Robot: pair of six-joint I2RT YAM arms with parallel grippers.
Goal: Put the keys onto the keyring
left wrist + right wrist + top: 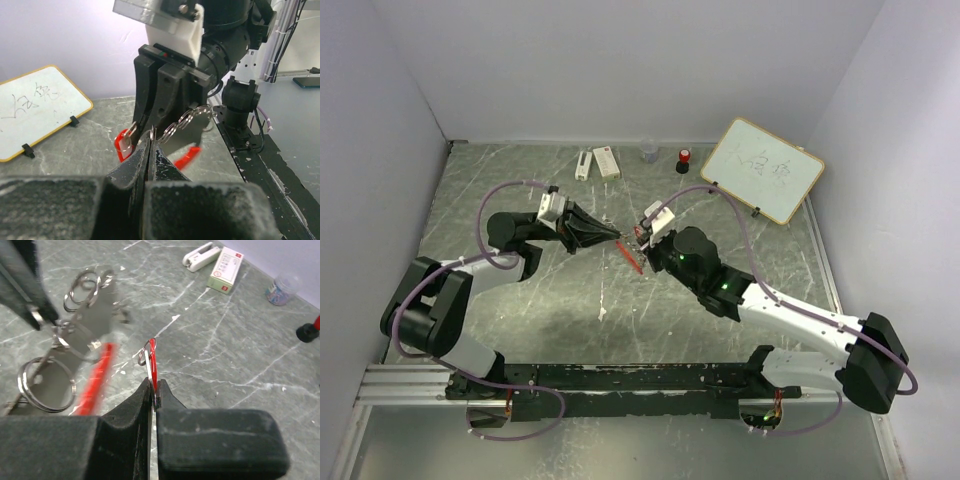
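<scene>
the keyring (pixel 181 122) hangs in the air between my arms, pinched tight in my left gripper (pixel 151 146) so its rings face across. my right gripper (pixel 153 392) clamps the red-tagged key (pixel 152 362), small loop forward, near the rings, ready for threading, i judge.

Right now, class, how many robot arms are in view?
2. The left arm reaches in from the left, left gripper shut on the keyring; the right arm from the right, right gripper shut on the red-tagged key. None appears hidden.
</scene>
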